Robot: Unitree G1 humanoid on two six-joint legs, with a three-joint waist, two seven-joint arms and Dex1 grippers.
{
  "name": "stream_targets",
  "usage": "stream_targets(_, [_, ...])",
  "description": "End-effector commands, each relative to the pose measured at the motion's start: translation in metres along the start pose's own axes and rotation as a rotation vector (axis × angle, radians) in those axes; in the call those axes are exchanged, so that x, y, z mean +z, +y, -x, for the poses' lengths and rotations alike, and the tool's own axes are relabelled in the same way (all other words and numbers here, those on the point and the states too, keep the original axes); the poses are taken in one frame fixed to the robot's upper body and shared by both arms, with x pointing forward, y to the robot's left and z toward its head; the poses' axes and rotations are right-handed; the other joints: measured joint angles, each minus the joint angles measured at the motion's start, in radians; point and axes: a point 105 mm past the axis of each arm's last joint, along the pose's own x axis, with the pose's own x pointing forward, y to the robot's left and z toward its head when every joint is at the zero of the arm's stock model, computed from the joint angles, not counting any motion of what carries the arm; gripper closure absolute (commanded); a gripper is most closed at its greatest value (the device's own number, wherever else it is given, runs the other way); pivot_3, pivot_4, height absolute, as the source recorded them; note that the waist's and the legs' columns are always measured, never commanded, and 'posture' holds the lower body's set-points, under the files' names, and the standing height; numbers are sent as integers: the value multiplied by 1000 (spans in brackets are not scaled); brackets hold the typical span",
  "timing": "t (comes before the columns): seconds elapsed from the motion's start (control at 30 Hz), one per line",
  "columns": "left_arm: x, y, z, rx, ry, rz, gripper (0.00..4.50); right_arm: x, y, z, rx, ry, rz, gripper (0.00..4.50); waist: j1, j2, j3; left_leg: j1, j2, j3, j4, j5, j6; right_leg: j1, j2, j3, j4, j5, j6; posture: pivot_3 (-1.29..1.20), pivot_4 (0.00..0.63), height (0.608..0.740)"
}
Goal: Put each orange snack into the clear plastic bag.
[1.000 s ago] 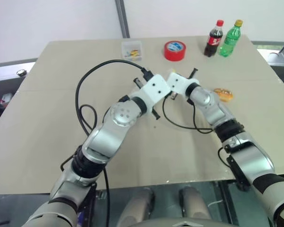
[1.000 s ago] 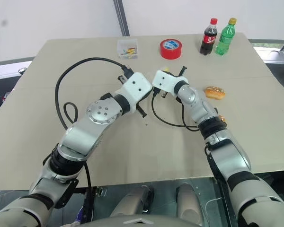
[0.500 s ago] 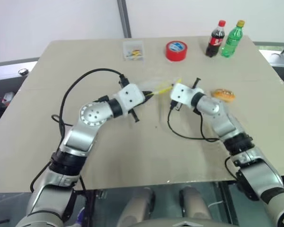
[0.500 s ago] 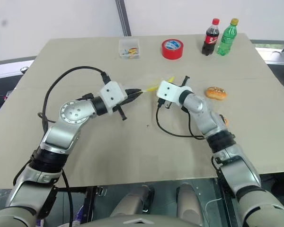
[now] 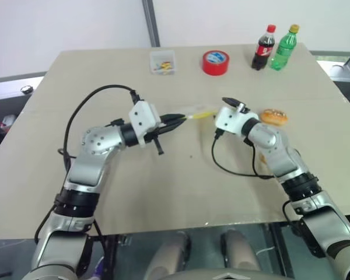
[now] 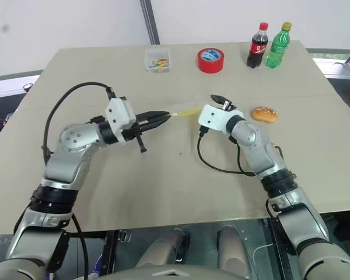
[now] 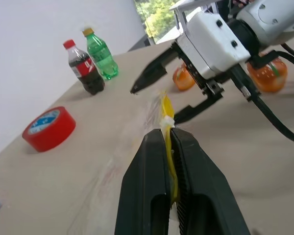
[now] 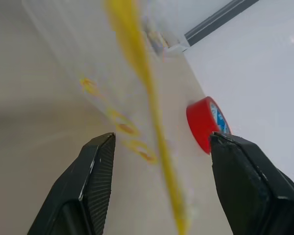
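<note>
Clear plastic bag (image 7: 162, 105) pinched in left tool (image 7: 169, 134).

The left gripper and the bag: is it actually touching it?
Touching. In the left wrist view the left gripper has its fingers shut on the bag's yellow seal strip.

Bare table (image 5: 181, 186) lies nearside; the stretched clear plastic bag (image 5: 192, 114) spans between both arms.
</note>
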Motion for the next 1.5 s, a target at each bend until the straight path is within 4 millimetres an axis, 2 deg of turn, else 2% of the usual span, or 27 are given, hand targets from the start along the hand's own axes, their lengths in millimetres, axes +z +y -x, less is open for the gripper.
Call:
stream_targets(0.03, [6,10,11,19,-3,-40,4500,11,-19,2,-53,-47,37,2777,1,0,0,0,0,0,0,0,0,0,0,0,0,0,0,0,150,710])
stream_targets(0.13, [6,12,12,24,0,-38,4500,11,-16,2,-29,-53,46,4099,2,0,0,0,0,0,0,0,0,0,0,-1,0,0,0,0,150,710])
stream_targets(0.17, [7,13,11,32,-4,-33,4128,11,-15,2,-24,-56,43,4498,2,0,0,0,0,0,0,0,0,0,0,-1,0,0,0,0,150,710])
stream_targets(0.23, [8,12,11,38,-9,-28,3485,12,-16,2,-24,-61,37,4500,2,0,0,0,0,0,0,0,0,0,0,-1,0,0,0,0,150,710])
stream_targets(0.43, [3,6,16,110,73,-61,696,11,-21,-1,-36,-43,15,4500,-2,0,0,0,0,0,0,0,0,0,0,0,0,0,0,0,150,710])
stream_targets(0.57, [9,-6,15,206,132,-14,696,12,-25,-3,-36,-15,14,4500,1,0,0,0,0,0,0,0,0,0,0,0,0,0,0,0,150,710])
stream_targets(0.73, [16,-40,6,270,231,51,696,18,-25,0,-17,4,8,4500,4,0,0,0,0,0,0,0,0,0,0,0,0,0,0,0,150,710])
stream_targets(0.97, [14,-53,2,363,356,118,696,26,-16,8,34,14,4,4500,6,0,0,1,0,0,0,0,0,2,1,0,0,0,0,0,150,710])
stream_targets(1.1, [12,-48,3,417,398,117,696,30,-13,9,41,13,8,4500,8,0,0,1,0,0,0,0,0,2,1,-1,0,0,0,0,150,710])
stream_targets(1.3, [20,-39,-7,418,363,97,696,38,-6,5,40,-4,0,4500,9,0,0,1,0,0,0,0,0,2,0,-1,0,0,0,0,150,710])
stream_targets(1.47, [20,-35,-6,417,369,90,696,38,-5,5,25,-2,-3,4500,9,0,0,1,0,0,0,0,0,2,0,-1,-1,0,0,0,150,710])
stream_targets(1.5, [20,-35,-5,417,371,87,1224,37,-5,5,23,0,-4,4500,9,0,0,1,0,0,0,0,0,2,0,-1,-1,0,0,0,150,710])
